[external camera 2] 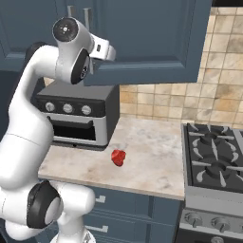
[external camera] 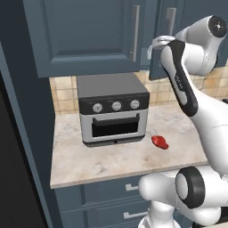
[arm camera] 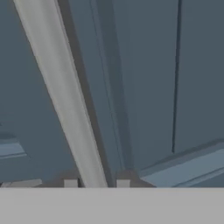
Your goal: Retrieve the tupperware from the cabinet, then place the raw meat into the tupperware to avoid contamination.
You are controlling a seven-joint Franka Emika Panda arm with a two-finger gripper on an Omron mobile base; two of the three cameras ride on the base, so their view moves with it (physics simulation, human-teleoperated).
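Note:
The cabinet (external camera: 89, 31) (external camera 2: 152, 38) hangs above the counter, dark blue-grey with two panelled doors. My gripper (external camera: 152, 46) (external camera 2: 110, 51) is raised to the seam between the doors. In the hand view a long silver bar handle (arm camera: 65, 96) runs slantwise down between my two fingertips, and my gripper (arm camera: 96, 183) is open around it. The right door's lower edge sits slightly lower and further forward than the left door's. The raw meat (external camera: 160, 142) (external camera 2: 118, 157), a small glossy red lump, lies on the counter right of the oven. The tupperware is hidden.
A grey toaster oven (external camera: 113, 109) (external camera 2: 78, 114) stands on the marble counter (external camera: 111, 162) under the cabinet. A gas stove (external camera 2: 213, 156) adjoins the counter on the right. Blue drawers (external camera: 111, 191) run below the counter edge. A tall dark panel (external camera: 18, 133) bounds the left side.

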